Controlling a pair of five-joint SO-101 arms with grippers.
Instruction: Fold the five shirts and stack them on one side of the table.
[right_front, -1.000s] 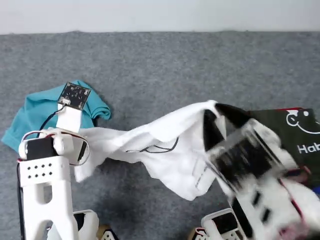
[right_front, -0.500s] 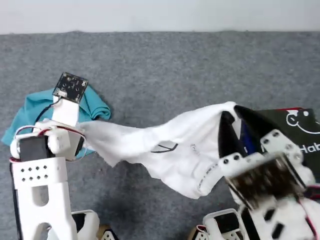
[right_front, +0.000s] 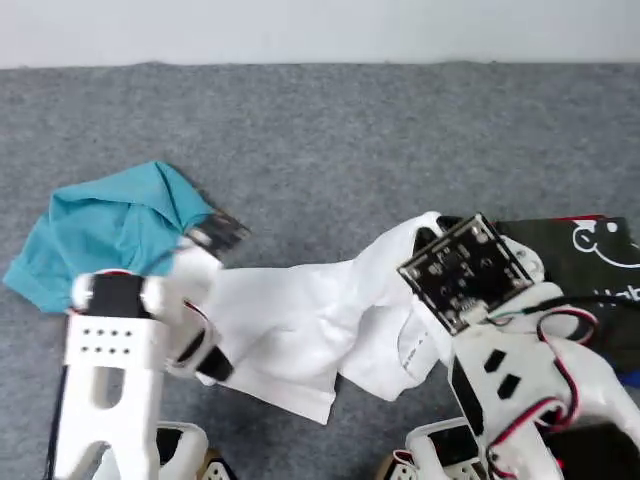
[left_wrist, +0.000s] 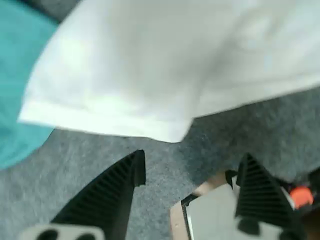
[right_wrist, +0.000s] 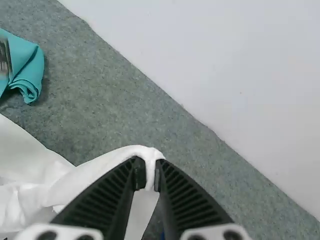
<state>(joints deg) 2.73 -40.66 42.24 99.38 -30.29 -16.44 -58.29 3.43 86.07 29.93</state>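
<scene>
R gripper tight on white shirt; L gripper wide apart near its hem.

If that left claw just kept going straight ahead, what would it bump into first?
Most likely the white shirt: the left gripper points at its edge. Depth is unclear, so it might brush the grey table first.

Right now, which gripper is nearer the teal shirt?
Left. The left gripper hangs open beside the teal shirt; the right gripper pinches the white shirt farther off.
</scene>
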